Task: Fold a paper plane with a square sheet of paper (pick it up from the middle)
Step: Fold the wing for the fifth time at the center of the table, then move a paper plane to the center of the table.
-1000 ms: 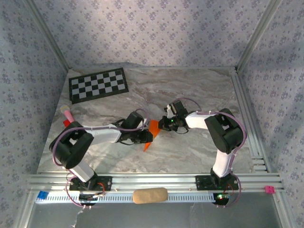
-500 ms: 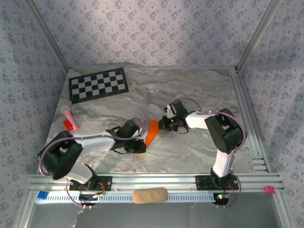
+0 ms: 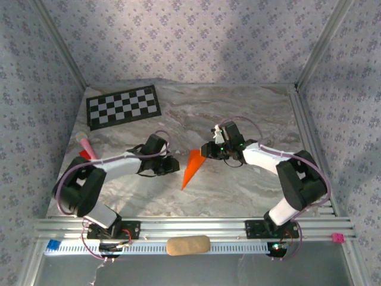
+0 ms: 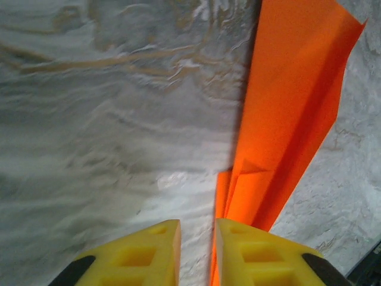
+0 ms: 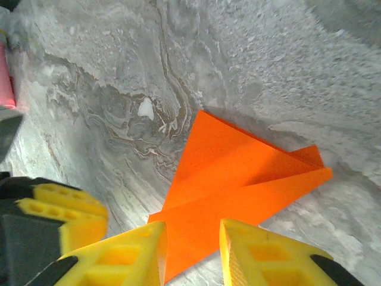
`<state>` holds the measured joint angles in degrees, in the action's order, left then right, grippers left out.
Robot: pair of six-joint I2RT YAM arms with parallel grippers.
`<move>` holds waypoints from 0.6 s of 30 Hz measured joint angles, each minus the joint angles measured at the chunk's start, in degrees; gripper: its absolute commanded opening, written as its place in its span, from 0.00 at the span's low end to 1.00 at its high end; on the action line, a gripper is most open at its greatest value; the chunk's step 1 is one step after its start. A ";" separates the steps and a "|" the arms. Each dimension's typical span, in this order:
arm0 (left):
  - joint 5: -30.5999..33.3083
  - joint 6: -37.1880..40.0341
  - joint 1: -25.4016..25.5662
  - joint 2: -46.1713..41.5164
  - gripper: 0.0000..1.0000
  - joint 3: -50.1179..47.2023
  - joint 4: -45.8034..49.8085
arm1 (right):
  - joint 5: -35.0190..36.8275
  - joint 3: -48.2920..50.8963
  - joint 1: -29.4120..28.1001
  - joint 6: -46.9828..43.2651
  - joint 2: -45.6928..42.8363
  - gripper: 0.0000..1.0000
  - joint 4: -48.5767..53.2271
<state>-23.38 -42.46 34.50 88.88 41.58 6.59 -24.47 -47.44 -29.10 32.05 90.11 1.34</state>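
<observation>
The bright orange paper plane (image 3: 191,168) lies on the marble table (image 3: 250,113) between the left tool (image 4: 196,226) and right tool (image 5: 193,229), both parted, holding nothing. A black-and-white checkerboard sheet (image 3: 123,106) lies behind.

From here, plane (image 3: 191,168): thin matt orange paper, smooth, crisp creases. Table (image 3: 250,113): grey marble-look top, smooth, slight sheen. Fingers (image 4: 140,256): matt yellow plastic, moulded pockets. Rails (image 3: 196,227) at 6 o'clock: dull silver metal. Checkerboard (image 3: 124,106) at 10 o'clock: flat matt printed sheet.
</observation>
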 measured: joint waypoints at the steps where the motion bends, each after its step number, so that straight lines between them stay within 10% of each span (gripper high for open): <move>1: -0.48 0.17 0.02 0.98 0.29 0.70 -0.28 | 0.26 0.52 0.17 0.02 -0.57 0.31 0.07; 18: -0.79 4.15 4.72 10.10 0.31 9.11 4.17 | 1.66 5.70 0.20 1.46 -1.62 0.32 0.87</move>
<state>-24.16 -38.30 39.22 98.98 50.70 10.76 -22.81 -41.74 -28.91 33.52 88.49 2.22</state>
